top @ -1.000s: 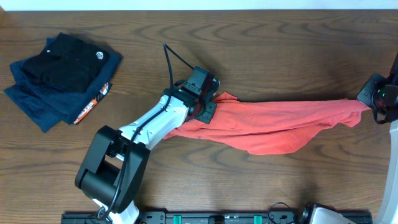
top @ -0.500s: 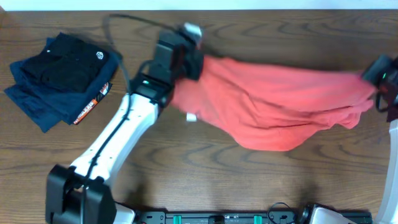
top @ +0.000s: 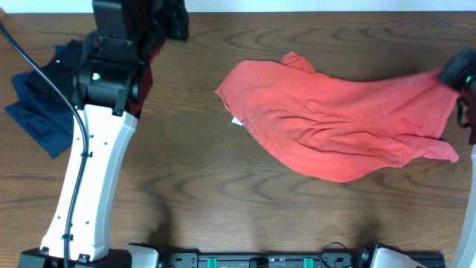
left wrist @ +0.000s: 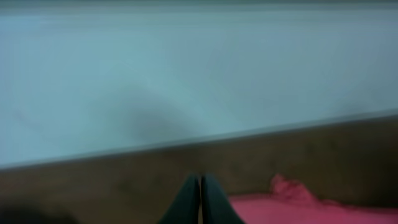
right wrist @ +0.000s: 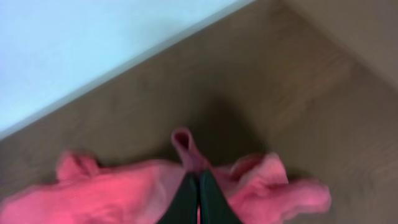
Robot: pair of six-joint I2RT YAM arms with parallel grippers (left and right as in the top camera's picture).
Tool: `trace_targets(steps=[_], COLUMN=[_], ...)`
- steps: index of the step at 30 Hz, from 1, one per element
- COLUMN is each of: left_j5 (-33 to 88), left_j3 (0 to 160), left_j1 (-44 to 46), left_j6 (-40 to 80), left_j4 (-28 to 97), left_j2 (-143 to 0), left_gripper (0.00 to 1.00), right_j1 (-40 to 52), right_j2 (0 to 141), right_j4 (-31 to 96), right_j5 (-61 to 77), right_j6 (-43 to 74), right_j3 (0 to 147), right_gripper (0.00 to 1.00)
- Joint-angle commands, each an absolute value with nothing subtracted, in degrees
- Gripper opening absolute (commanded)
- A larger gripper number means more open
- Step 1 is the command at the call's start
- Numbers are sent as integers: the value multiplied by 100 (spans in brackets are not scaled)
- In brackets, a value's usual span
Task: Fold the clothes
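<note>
Sprawling crumpled over the desk (top: 223,201), the coral-red T-shirt (top: 335,130) is lying right of centre; the right pincer (right wrist: 199,183) is pinching its edge, while the left pincer (left wrist: 200,186) is hovering pressed together, empty.

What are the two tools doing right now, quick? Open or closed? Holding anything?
Left tool: closed, holding nothing.
Right tool: closed on the red T-shirt.

The bench (top: 223,208) is dark brown, wavy-grained. On it the T-shirt (top: 335,126) is plain coral red with a small white tag (top: 236,121). Navy and black garments (top: 33,123) lie near its far left corner. The left arm (top: 85,186) is white with black joints.
</note>
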State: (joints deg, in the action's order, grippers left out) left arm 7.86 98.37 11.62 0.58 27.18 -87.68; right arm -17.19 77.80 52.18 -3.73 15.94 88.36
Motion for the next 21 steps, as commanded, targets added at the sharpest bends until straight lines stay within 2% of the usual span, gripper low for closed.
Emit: trace_targets(steps=[1,2,3,4,6,7,9,15,18,21], left_j5=[1374,1376,1376,1380,1509,1632,1900,1966,1653,1280], left_j3=[9725,9666,9636,9631,9631,9631,9633,9937,10182,10245], left_j1=[1345,1420,1479,1538,1667,1723,1859,2335,2536,2698], left_j6=[47,47,45,45,40,8,-89,-263,-257,-469], left_j4=[3142,3173,3170,3162,3022,2921,2681,2213,1970,1487], left_j2=[-9078,-9207,-9351,-9507,-9904,-10095,-10512,-11695,-12241,-12674], left_gripper=[6,7,17,37,60,68,72,72,80,82], right_j1=[-1750,-1750,-1750,-1752,-1750,-1750,-1750,-1717,-1680,-1671], right_j2=[7747,7747,7747,7747,7747,7747,7747,7749,7749,7754], right_j4=[5852,6093,6252,6375,6499,6543,6611,6678,6744,6827], right_j5=[-283,-274,-274,-274,-274,-274,-274,-272,-270,-272], right_j6=[1494,1494,1494,1492,1490,1490,1487,1490,1490,1487], right_j3=[8903,8903,8903,8903,8903,8903,8903,8903,8901,8901], right_gripper=[1,1,1,1,1,1,1,1,1,1])
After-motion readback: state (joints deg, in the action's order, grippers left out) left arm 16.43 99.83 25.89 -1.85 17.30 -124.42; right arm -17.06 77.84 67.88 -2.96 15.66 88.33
